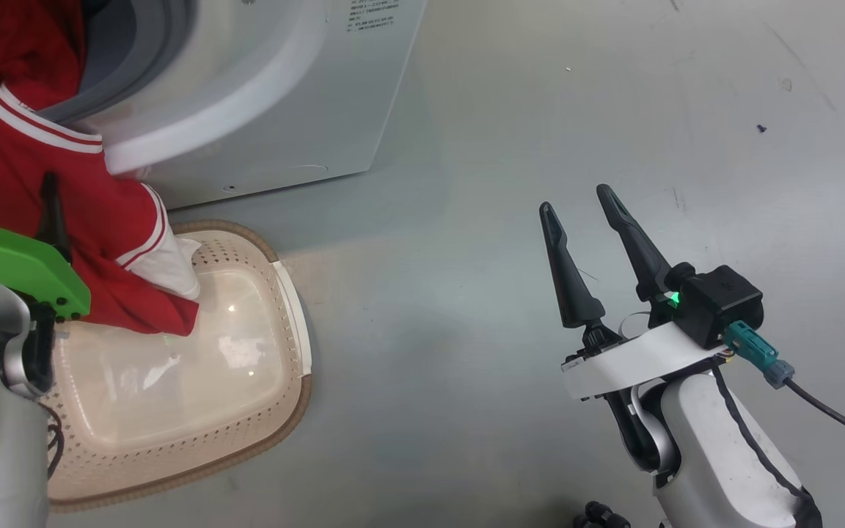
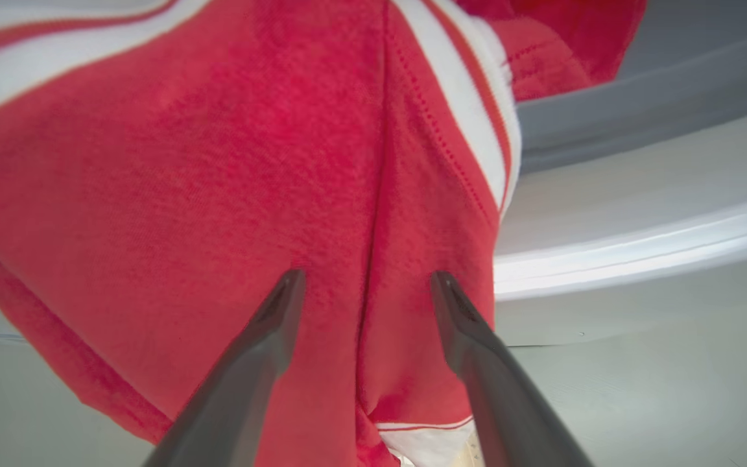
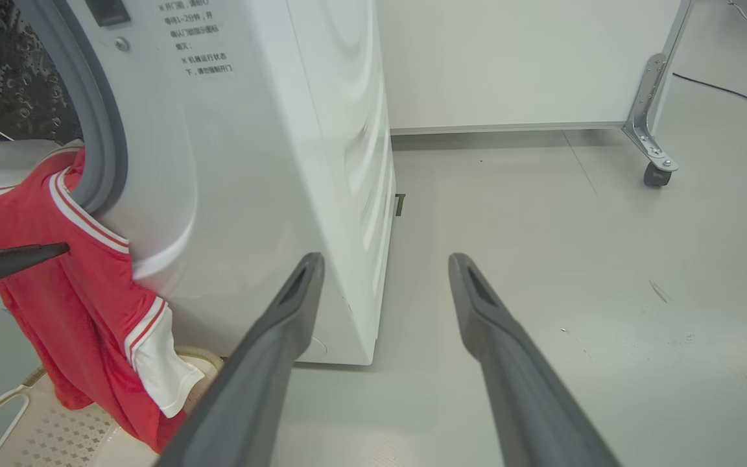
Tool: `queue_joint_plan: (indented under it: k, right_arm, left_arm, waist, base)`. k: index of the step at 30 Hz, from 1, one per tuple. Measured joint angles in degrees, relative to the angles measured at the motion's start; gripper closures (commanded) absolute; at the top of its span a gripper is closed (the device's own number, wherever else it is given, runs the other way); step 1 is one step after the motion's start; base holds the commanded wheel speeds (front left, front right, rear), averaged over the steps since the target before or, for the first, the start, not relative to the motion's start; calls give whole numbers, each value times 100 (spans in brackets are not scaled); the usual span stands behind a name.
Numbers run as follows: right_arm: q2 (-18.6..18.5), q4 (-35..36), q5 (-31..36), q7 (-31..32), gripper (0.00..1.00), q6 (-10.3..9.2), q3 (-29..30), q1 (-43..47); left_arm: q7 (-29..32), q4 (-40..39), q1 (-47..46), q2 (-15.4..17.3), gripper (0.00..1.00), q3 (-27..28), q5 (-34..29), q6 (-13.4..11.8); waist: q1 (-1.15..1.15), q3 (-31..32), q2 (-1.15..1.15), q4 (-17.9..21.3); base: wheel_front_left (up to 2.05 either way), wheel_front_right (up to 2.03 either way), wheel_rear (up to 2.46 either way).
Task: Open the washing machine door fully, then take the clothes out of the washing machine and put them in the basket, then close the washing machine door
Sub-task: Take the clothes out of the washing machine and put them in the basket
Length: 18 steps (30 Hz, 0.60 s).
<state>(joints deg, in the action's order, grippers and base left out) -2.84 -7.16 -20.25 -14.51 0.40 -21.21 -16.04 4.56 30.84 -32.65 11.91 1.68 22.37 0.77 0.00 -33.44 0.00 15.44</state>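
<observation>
Hanging out of the mouth of the washing machine (image 1: 283, 95) at far left: the clothes (image 1: 41, 169), red with white stripe trim. Draped over the grey gasket (image 3: 98, 149) and the white front lip, with more red fabric bunched inside the opening. Lower end, with a white cuff, reaching down into the basket (image 1: 287, 330).

Basket set on the floor (image 1: 540, 110) at near left, close against the foot of the machine; touching it or just beside it, cannot tell. Pale glossy bottom mostly bare on the near side.

Left end effector (image 1: 17, 183) at near left above the basket, fingers spread. Tips right up by the hanging red cloth, with a vertical fold of fabric lying between them in the left wrist view. Nothing pinched; contact with the cloth impossible to judge.

Right end effector (image 1: 575, 199) well apart to the right, above bare floor, fingers spread and holding nothing. Pointed past the machine's front right corner.

Studded steel drum (image 3: 4, 78) visible behind the gasket. At far right, a metal frame leg on a caster (image 3: 655, 175) and a dark cable (image 3: 730, 94) on the floor.
</observation>
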Motion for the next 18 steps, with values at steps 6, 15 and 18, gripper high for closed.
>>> queue_joint_plan:
  k: [6,15,18]
  right_arm:
    - [0,0,0,0,0,-11,-23,0]
    - [1,25,-8,0,0,-58,-116,-35]
    - [1,26,-15,0,0,-58,-120,-70]
  left_arm:
    - [48,224,-274,8,0,22,0,-145]
    - [90,432,-675,73,0,46,-4,-209]
    - [83,534,-732,73,0,43,-4,-209]
  waist:
    - [0,-63,0,29]
    - [0,-183,0,40]
    - [0,-203,0,37]
  base:
    - [0,0,0]
    - [0,0,0]
    - [0,0,0]
